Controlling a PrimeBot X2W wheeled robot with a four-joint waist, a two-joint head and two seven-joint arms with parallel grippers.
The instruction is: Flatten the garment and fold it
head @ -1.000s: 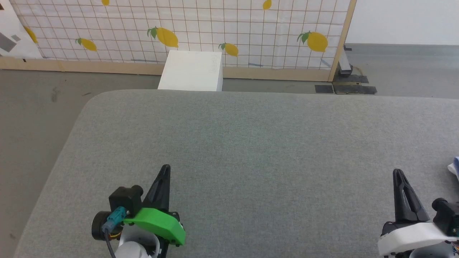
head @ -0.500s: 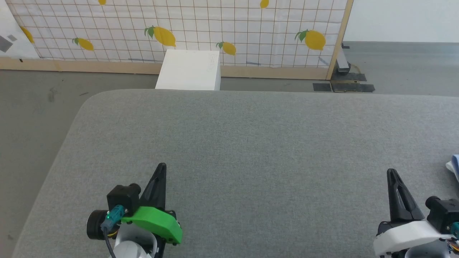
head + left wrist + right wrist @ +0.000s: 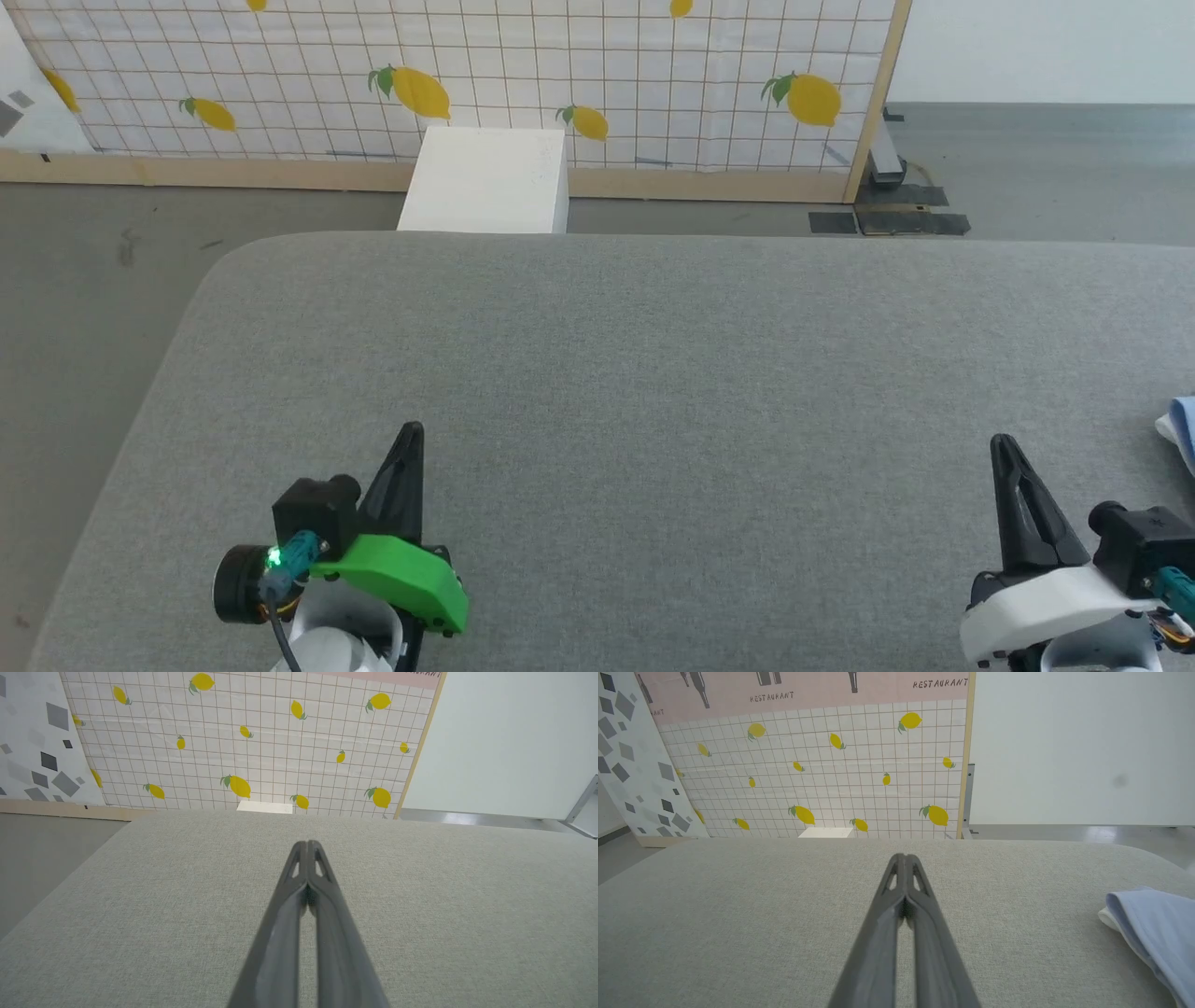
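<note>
A corner of the garment (image 3: 1184, 431), light blue with a white edge, lies at the far right of the grey padded table (image 3: 653, 373). In the right wrist view the garment (image 3: 1153, 924) sits low on the right, apart from the fingers. My right gripper (image 3: 1003, 446) is shut and empty, a short way left of the cloth; its closed tips (image 3: 903, 859) rest over bare table. My left gripper (image 3: 411, 434) stands at the lower left, shut with nothing in it, its tips (image 3: 307, 845) together above the fabric surface.
A white box (image 3: 485, 182) stands on the floor just beyond the table's far edge. Behind it is a lemon-print screen (image 3: 560, 75) on a wooden frame. Grey floor (image 3: 84, 280) drops away past the table's rounded left corner.
The head view has drifted slightly, so everything shifts a little left and up. Both grippers stay shut and still relative to the table.
</note>
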